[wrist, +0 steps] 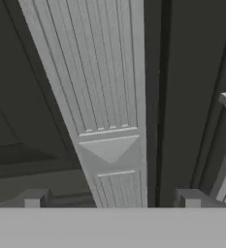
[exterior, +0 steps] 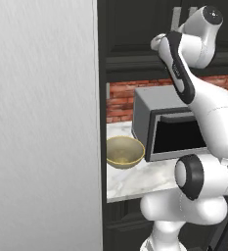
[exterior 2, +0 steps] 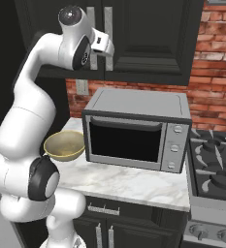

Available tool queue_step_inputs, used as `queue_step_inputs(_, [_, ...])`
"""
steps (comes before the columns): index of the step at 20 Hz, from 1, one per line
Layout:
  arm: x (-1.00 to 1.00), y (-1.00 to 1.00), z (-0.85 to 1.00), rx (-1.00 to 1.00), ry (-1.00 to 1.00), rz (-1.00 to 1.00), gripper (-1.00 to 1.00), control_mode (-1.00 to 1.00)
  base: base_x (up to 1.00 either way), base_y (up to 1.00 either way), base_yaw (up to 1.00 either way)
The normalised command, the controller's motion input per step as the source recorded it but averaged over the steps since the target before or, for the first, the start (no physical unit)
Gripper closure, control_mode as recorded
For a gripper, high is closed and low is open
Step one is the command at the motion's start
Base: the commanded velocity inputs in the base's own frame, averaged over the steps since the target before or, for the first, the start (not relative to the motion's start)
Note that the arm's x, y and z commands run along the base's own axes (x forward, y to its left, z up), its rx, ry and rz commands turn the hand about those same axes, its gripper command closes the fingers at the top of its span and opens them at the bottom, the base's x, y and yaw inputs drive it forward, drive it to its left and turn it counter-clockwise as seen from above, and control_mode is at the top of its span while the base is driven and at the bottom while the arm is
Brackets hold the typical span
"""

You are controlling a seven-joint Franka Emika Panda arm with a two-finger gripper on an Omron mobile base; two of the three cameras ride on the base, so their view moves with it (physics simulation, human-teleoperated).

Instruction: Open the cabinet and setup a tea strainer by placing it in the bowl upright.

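The black cabinet (exterior 2: pixel 148 38) hangs above the microwave with both panelled doors closed. My gripper (exterior 2: pixel 108 50) is raised against its pair of silver bar handles (exterior 2: pixel 108 17). In the hand view one handle (wrist: pixel 109 97) runs up between my two fingertips (wrist: pixel 34 198); the gripper (wrist: pixel 112 198) is open around it, not touching it. The olive-yellow bowl (exterior: pixel 124 152) (exterior 2: pixel 64 145) sits on the marble counter left of the microwave, with nothing in it. The tea strainer is out of view.
A grey microwave (exterior 2: pixel 134 131) stands on the marble counter (exterior 2: pixel 129 184) under the cabinet. A stove (exterior 2: pixel 214 164) lies to its right, before a brick wall (exterior 2: pixel 214 72). A tall grey panel (exterior: pixel 42 122) fills the left side. Lower black cabinets (exterior 2: pixel 104 227) sit beneath the counter.
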Motion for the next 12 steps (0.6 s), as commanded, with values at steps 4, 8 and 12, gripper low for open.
queue_step_inputs(4, [0.36, -0.04, -0.06, 0.00, 0.00, 0.00, -1.00, -1.00, 0.00, 0.00, 0.00])
queue_step_inputs(8, [0.11, 0.00, -0.08, 0.00, -0.02, 0.00, -1.00, -1.00, 0.00, 0.00, 0.00])
queue_step_inputs(12, [0.05, 0.00, -0.07, 0.00, -0.09, 0.00, -1.00, -1.00, 0.00, 0.00, 0.00])
